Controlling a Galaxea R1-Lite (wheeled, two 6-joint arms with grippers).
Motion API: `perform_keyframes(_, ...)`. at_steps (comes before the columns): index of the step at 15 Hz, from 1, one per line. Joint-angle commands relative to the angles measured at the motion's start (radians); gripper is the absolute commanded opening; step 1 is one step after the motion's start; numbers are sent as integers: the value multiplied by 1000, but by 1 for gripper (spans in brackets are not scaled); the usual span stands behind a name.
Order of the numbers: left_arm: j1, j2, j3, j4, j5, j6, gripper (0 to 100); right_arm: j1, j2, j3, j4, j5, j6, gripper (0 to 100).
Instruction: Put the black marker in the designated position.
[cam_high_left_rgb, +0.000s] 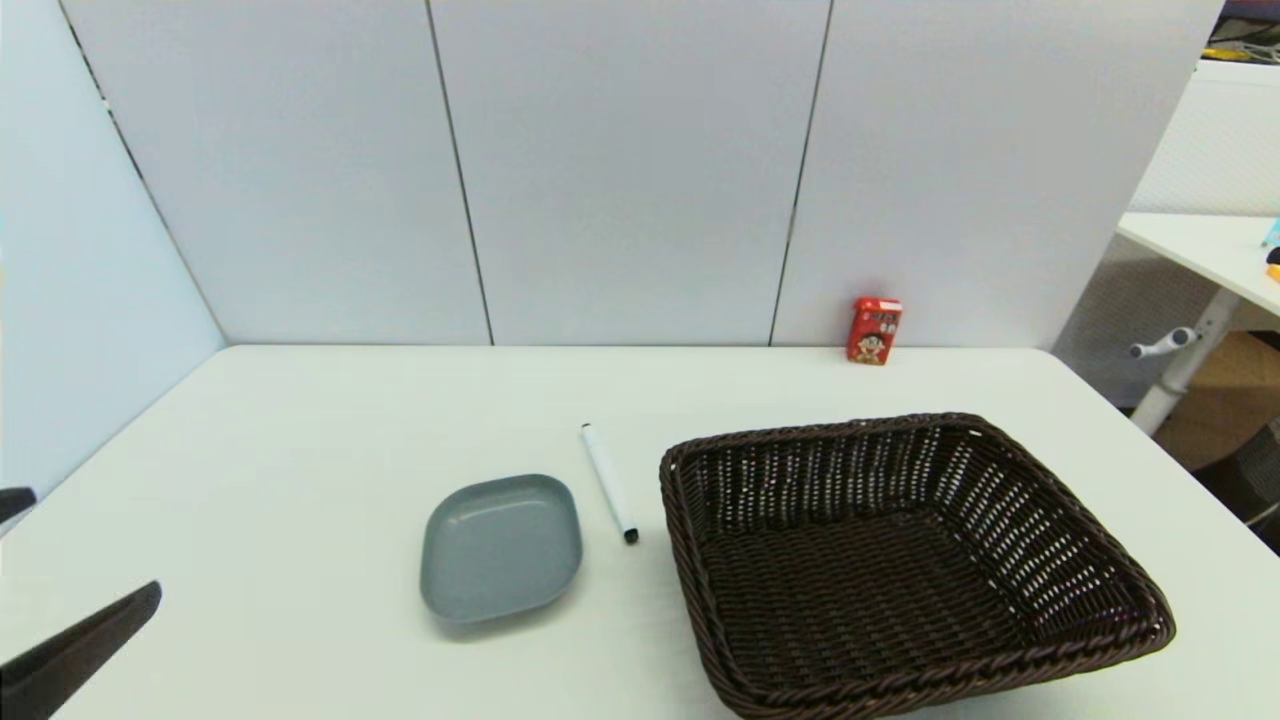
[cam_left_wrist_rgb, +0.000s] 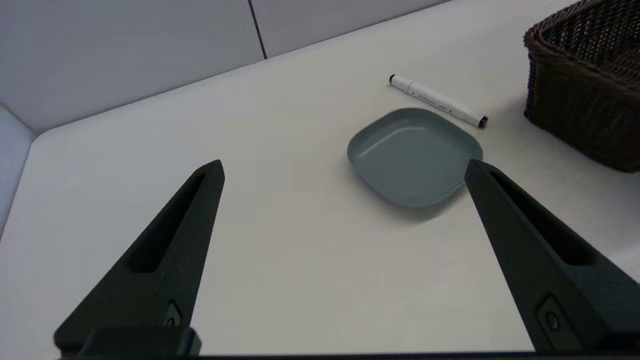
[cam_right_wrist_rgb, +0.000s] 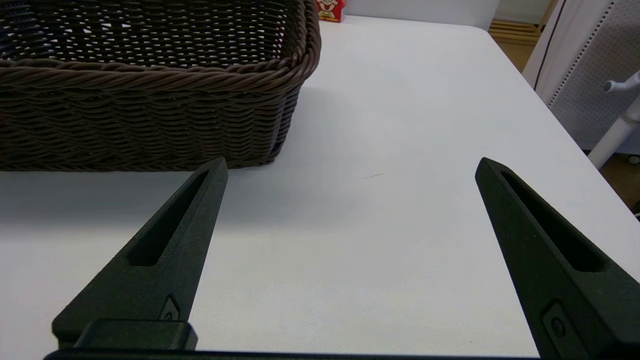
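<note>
- The black marker (cam_high_left_rgb: 609, 483) lies flat on the white tabletop (cam_high_left_rgb: 300, 430), in the gap between the grey dish (cam_high_left_rgb: 501, 545) and the dark brown wicker basket (cam_high_left_rgb: 900, 560).
- It touches neither of them. One black tip points toward the back wall, the other toward the robot, and the barrel runs roughly alongside the dish's right edge.
- From the left wrist, the marker (cam_left_wrist_rgb: 438, 101) sits just beyond the far edge of the dish (cam_left_wrist_rgb: 415, 155), with a corner of the basket (cam_left_wrist_rgb: 585, 85) off to one side.
- The left claw (cam_left_wrist_rgb: 345, 167) hangs above bare tabletop on the robot's left, well apart from the marker. Its two fingers are spread wide and hold nothing. In the head view only its dark fingers (cam_high_left_rgb: 80, 650) show at the lower left corner.
- The right claw (cam_right_wrist_rgb: 350, 165) is also spread wide and empty, hanging over plain tabletop just beside the basket's (cam_right_wrist_rgb: 150, 100) outer wall. It does not appear in the head view.
- A small red carton (cam_high_left_rgb: 874, 330) stands upright at the back of the tabletop against the wall panels, well apart from everything else.
- Nothing lies in the dish or the basket.
</note>
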Motion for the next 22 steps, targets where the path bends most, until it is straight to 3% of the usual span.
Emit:
perform_keyframes(1, 48, -242, 146, -16, -6, 8, 100, 0, 1, 0, 0, 0, -1, 100)
perform_keyframes(10, 200, -451, 313, -13, -4, -1, 100, 0, 1, 0, 0, 0, -1, 100)
perform_keyframes(14, 201, -570, 422, 2, 5, -18, 100, 0, 1, 0, 0, 0, -1, 100)
perform_keyframes(17, 201, -570, 469, -28, 115, -37, 100, 0, 1, 0, 0, 0, -1, 100)
perform_keyframes(22, 201, -570, 469, -27, 126, -162, 100, 0, 1, 0, 0, 0, -1, 100)
